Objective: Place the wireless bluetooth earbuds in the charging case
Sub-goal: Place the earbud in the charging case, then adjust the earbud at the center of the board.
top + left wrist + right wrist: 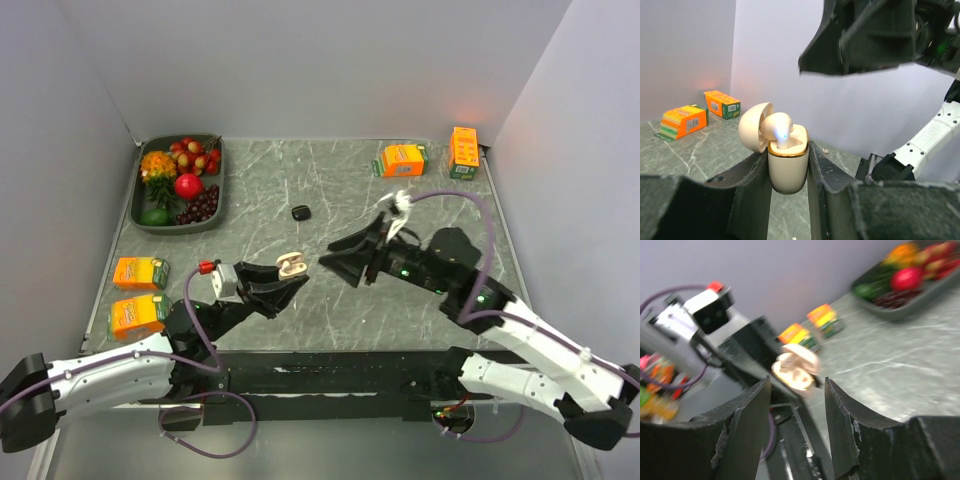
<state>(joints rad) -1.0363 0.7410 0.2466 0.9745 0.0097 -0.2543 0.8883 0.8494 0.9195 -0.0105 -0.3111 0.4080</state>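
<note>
1. Grey marbled counter point(340, 180) between pale walls: a fruit tray point(190, 228) sits far left, and orange cartons point(403, 159) lie at the far right and near left.
2. My left pincer point(283, 283) is pinching the charging case point(290, 264) by its body, lifted off the counter just left of centre. The lid point(754, 127) is hinged open.
3. One pale earbud point(779, 127) stands in a well of the case with a blue light lit. I cannot tell whether it is pressed fully home.
4. My right pincer point(328, 262) is spread with nothing between its fingers. It is just right of the case, close but not touching.
5. A small black object point(300, 212) lies far of centre on the counter. I cannot tell whether it is a bud.
6. Hazards, as I judge them:
   - The bud sits proud. Closing the lid over it could jam the lid or tip the bud out.
   - The right fingers are far larger than the bud. A push off its axis would lever it from the well.
   - The case is smooth and rounded. Downward force from the right pincer could rotate or slide it within the left grip.
   - The right wrist view is blurred, so fine alignment there is unreliable.
</note>
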